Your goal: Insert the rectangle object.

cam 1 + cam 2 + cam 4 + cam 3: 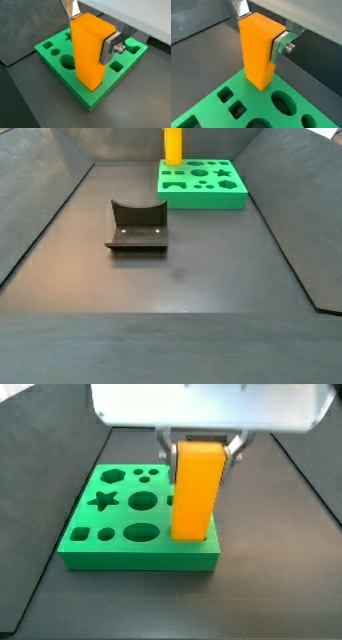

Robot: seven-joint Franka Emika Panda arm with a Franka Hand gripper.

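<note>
Tabletop (pixel 174 328) fills the near part of a side view, dark grey and bare, with sloped dark walls on either side. Farther in stands the small dark grey holder (pixel 136 226) with a notch in its back wall, well apart from everything else. Beyond it, near the far wall, sits the green board (pixel 203 183) with its shaped holes. The rectangle object (pixel 173 146) stands upright at the board's left edge in that view, its top cut off by the frame.

Both wrist views show the gripper (pixel 93 30) at the block's upper part, its jaws closed on the rectangle object (pixel 89 50) from two opposite faces, one silver finger (pixel 111 47) pressed flat against a side. The block hangs vertical below the jaws, its lower end at the board's surface near one corner (pixel 261 82); whether it has entered a hole, I cannot tell. In a side view the block (pixel 197 489) stands at the board's (pixel 134 549) right edge.
</note>
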